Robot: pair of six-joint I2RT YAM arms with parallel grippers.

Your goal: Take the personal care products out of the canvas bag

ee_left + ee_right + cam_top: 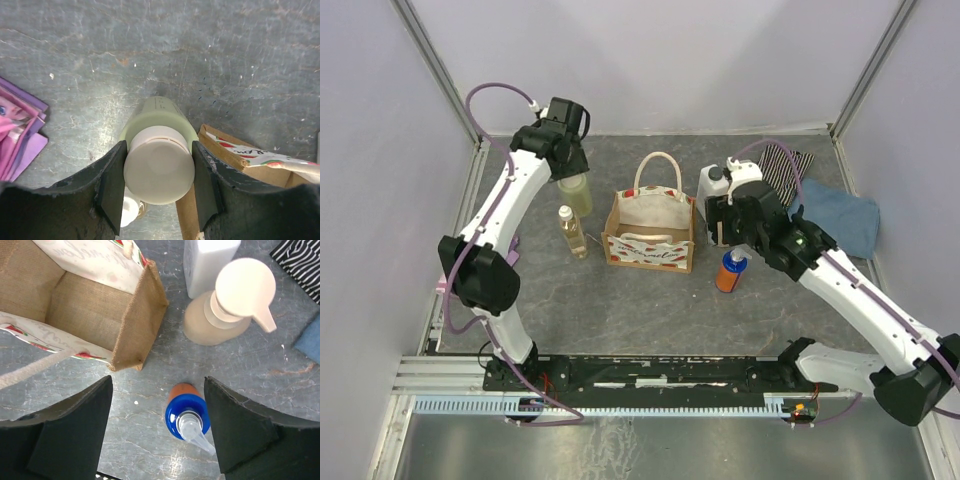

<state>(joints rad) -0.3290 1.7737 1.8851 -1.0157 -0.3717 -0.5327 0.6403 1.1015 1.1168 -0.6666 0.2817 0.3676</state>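
Observation:
My left gripper (567, 160) (159, 189) is shut on the white cap of a pale green bottle (576, 196) (158, 114), held upright just left of the canvas bag (650, 240) (235, 152) (135, 315). A small yellowish bottle (572, 232) (131, 210) stands below it on the table. My right gripper (728, 225) (157, 405) is open above the orange bottle with blue pump (730, 272) (187, 415), which stands free on the table beyond the fingertips. A beige pump bottle (220, 315) and a white bottle (712, 184) (205, 262) stand right of the bag. What shows of the bag's inside holds nothing.
A pink and purple folded cloth (20, 132) lies at the left. A striped cloth (790, 160) (300, 265) and a blue cloth (845, 222) (310, 340) lie at the back right. Pale walls enclose the grey table on three sides.

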